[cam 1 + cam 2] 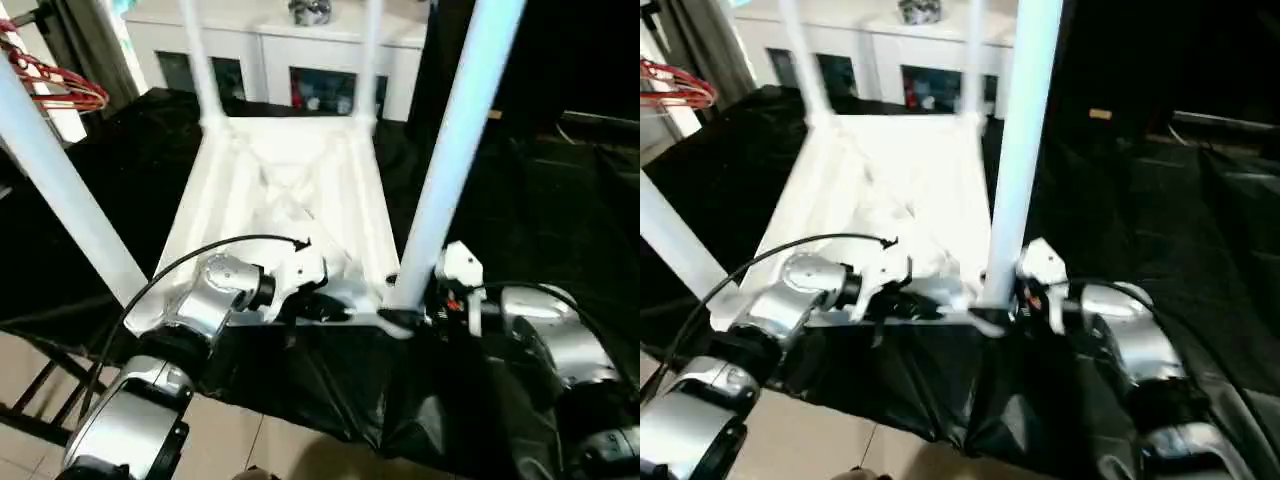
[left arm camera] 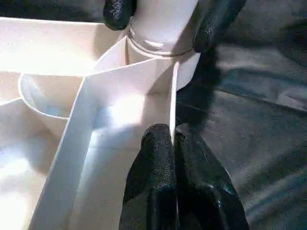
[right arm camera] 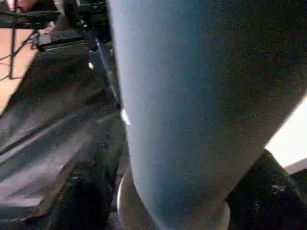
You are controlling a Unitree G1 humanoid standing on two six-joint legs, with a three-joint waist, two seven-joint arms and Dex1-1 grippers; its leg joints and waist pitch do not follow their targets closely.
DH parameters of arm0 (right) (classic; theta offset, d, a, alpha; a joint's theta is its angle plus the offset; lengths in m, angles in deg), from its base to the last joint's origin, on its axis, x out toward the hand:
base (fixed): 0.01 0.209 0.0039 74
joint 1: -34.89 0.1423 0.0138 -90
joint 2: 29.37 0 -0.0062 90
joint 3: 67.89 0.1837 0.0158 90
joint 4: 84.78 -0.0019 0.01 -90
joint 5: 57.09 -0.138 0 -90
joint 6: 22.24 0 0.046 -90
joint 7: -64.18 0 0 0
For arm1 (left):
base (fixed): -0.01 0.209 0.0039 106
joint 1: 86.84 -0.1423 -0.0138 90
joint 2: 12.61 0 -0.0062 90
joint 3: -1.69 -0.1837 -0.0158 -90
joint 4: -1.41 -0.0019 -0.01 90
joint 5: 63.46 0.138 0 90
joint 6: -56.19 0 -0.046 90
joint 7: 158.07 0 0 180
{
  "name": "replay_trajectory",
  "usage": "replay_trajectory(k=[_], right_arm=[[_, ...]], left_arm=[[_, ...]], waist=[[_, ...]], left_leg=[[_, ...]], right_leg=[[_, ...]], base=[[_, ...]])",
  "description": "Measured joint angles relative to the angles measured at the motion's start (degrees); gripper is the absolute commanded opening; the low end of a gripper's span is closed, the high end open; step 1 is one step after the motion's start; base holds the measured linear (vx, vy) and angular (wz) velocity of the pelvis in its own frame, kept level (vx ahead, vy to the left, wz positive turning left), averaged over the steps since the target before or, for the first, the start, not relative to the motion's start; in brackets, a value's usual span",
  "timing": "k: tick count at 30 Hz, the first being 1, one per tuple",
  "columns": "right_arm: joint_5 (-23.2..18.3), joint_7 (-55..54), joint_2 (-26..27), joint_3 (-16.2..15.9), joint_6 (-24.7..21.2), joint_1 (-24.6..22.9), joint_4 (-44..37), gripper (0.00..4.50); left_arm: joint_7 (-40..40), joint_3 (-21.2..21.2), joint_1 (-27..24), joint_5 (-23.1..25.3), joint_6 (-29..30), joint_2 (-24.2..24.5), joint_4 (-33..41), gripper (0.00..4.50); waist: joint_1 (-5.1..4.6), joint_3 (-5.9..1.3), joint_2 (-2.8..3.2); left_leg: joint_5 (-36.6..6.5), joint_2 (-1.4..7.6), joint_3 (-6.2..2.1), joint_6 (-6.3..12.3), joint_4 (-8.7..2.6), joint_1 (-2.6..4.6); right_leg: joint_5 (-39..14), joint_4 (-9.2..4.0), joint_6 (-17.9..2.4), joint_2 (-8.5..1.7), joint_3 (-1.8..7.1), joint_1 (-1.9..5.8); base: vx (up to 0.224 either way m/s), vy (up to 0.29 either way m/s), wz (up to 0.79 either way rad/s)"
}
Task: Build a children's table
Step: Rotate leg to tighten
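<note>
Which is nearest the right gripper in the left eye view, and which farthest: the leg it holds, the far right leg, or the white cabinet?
From the right gripper:
1. Held leg, in its grip at the tabletop's near right corner.
2. Far right leg, upright at the far right corner.
3. White cabinet, behind the table.

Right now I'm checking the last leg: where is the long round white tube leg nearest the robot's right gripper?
In the left eye view, it stands in the tabletop's near right corner socket, between the right gripper's fingers.
</note>
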Motion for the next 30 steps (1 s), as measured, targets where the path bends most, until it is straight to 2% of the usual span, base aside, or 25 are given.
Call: replay_trajectory(k=[10, 16, 20, 23, 25, 27, 30], right_arm=[[-0.45, 0.54, -0.41, -0.02, -1.13, -0.08, -0.85, 2.10], [-0.47, 0.35, 0.25, 0.08, -1.22, -0.38, -1.09, 2.04], [-0.58, -2.07, 1.23, 1.01, -1.22, -1.15, -1.02, 2.04], [0.15, -9.15, 4.47, 3.29, -0.99, -0.94, 1.10, 2.01], [2.04, -19.52, 8.72, 5.65, -0.96, 1.22, 5.04, 2.00], [2.85, -27.29, 10.43, 6.67, -1.01, 2.98, 7.80, 1.99], [4.67, -39.92, 14.86, 8.25, -0.73, 5.64, 11.44, 1.99]], left_arm=[[1.00, -0.01, -0.02, -0.04, -0.03, 0.05, 0.06, 0.00], [0.59, 0.00, -0.13, 0.02, -0.02, -0.11, 0.08, 0.00], [-1.44, 0.00, -0.39, 0.28, 0.01, -0.62, -0.07, 0.00], [-6.56, 0.47, -0.35, 1.56, 0.50, -1.88, -0.61, 0.00], [-13.63, 1.30, 0.36, 2.81, 1.72, -3.92, -2.11, 0.00], [-18.91, 1.31, 1.26, 3.63, 3.45, -6.42, -3.09, 0.00], [-26.30, 1.84, 2.09, 4.46, 5.89, -9.24, -4.09, 0.00]], waist=[[0.13, 0.00, 0.01], [0.19, -0.02, 0.03], [0.10, -0.03, 0.03], [-0.57, -0.05, 0.01], [-1.73, -0.08, -0.06], [-2.83, -0.06, -0.04], [-3.99, -0.06, -0.02]], left_leg=[[0.00, 0.00, 0.00, 0.00, 0.00, 0.00], [0.00, 0.00, 0.00, 0.00, 0.02, 0.02], [0.02, 0.01, 0.00, -0.01, 0.03, 0.27], [0.04, 0.02, 0.00, -0.04, 0.14, 0.52], [0.05, 0.01, 0.00, -0.07, 0.25, 0.63], [0.05, -0.05, -0.01, -0.07, 0.35, 0.63], [0.05, -0.11, -0.01, -0.06, 0.49, 0.67]], right_leg=[[0.00, 0.01, 0.01, 0.00, 0.00, 0.00], [0.00, 0.01, 0.00, 0.00, 0.00, 0.03], [-0.01, 0.01, 0.01, -0.01, 0.00, 0.28], [-0.20, 0.00, 0.34, -0.04, 0.01, 0.50], [-0.22, 0.00, 0.37, -0.07, 0.01, 0.56], [-0.24, -0.12, 0.40, -0.23, -0.14, 0.53], [-0.26, -0.12, 0.42, -0.33, -0.20, 0.49]], base=[[0.000, 0.000, 0.00], [0.000, 0.000, 0.00], [0.000, 0.000, 0.00], [0.000, 0.000, 0.00], [0.000, 0.000, 0.00], [0.000, 0.000, 0.00], [0.000, 0.000, 0.00]])
